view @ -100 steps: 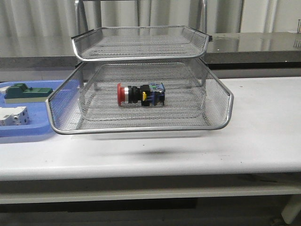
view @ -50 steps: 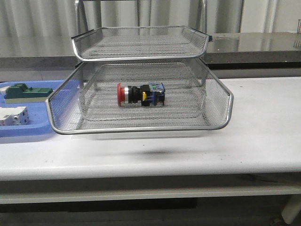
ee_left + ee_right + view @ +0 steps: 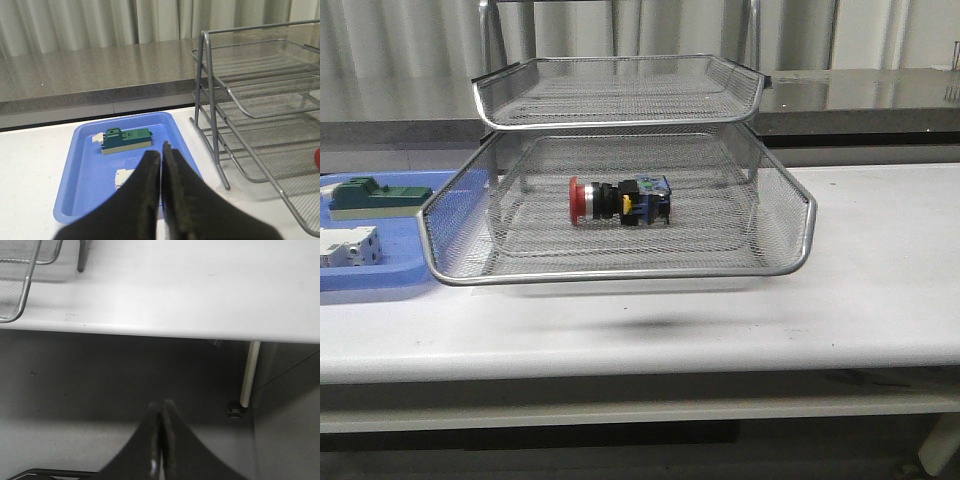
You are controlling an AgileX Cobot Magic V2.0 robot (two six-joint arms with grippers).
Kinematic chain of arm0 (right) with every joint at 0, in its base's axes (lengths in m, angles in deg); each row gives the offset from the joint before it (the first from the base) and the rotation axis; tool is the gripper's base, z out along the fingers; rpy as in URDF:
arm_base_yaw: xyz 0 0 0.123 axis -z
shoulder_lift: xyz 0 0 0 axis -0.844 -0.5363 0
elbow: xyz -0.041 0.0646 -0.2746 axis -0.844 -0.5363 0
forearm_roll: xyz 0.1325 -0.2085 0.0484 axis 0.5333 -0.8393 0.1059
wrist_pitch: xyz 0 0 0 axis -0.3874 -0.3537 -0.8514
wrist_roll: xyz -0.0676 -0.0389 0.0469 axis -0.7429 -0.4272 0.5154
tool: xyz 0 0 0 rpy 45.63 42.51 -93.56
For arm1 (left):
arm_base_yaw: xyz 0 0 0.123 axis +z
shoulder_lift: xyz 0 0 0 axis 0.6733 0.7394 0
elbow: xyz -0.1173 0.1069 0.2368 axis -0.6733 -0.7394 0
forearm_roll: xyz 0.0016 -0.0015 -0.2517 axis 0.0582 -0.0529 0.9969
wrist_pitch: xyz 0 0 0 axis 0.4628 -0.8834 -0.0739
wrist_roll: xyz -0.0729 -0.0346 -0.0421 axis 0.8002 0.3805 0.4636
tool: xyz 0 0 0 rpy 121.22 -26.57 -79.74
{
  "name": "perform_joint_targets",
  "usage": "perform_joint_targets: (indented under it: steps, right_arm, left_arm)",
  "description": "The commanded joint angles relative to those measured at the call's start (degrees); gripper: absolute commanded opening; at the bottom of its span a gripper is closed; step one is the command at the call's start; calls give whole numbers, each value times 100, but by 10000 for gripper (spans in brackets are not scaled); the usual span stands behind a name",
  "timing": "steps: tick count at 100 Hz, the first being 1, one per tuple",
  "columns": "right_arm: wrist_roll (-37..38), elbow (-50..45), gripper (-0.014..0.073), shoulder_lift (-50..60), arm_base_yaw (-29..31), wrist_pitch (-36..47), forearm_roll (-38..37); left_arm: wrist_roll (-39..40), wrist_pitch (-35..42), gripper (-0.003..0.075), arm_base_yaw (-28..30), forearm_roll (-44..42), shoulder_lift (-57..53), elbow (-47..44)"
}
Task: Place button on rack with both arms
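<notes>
Button (image 3: 618, 200) lies in rack (image 3: 620, 268) pulled-out tier, frame centre | my left pincer (image 3: 161, 156) and right pincer (image 3: 160, 412) closed, empty | tier apparently left to slide in

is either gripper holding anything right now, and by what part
Nothing is held. The left gripper and the right gripper both have their jaws closed together with nothing between them. The button lies loose in the rack.

Silver mesh rack (image 3: 620, 262); button (image 3: 618, 200) red head, blk body, yellow/blue bits; blue tray (image 3: 380, 280).
</notes>
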Motion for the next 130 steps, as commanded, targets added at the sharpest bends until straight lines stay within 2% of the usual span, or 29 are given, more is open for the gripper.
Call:
perform_joint_targets:
  steps: [1, 29, 51, 70, 88, 102, 130]
  right_arm:
    - [8, 179, -68, -12, 5, 376, -94]
    - [8, 167, -68, -12, 5, 624, -58]
    - [8, 130, -68, -110, 5, 1435, 616]
    - [-35, 130, -67, -919, 5, 1662, 1112]
    - [-554, 175, -67, -1904, -99, 1709, 1857]
    - [-814, 174, -67, -2741, -458, 2081, 2225]
    - [-817, 174, -67, -3987, -1618, 3062, 2248]
  left_arm:
    - [44, 460, 4, 14, 77, 43, 148]
    - [44, 460, 4, 14, 77, 43, 148]
    - [44, 460, 4, 14, 77, 43, 148]
    - [44, 460, 4, 14, 77, 43, 148]
    - [44, 460, 4, 14, 77, 43, 148]
    - [44, 460, 4, 14, 77, 43, 148]
    - [44, 460, 4, 14, 77, 43, 148]
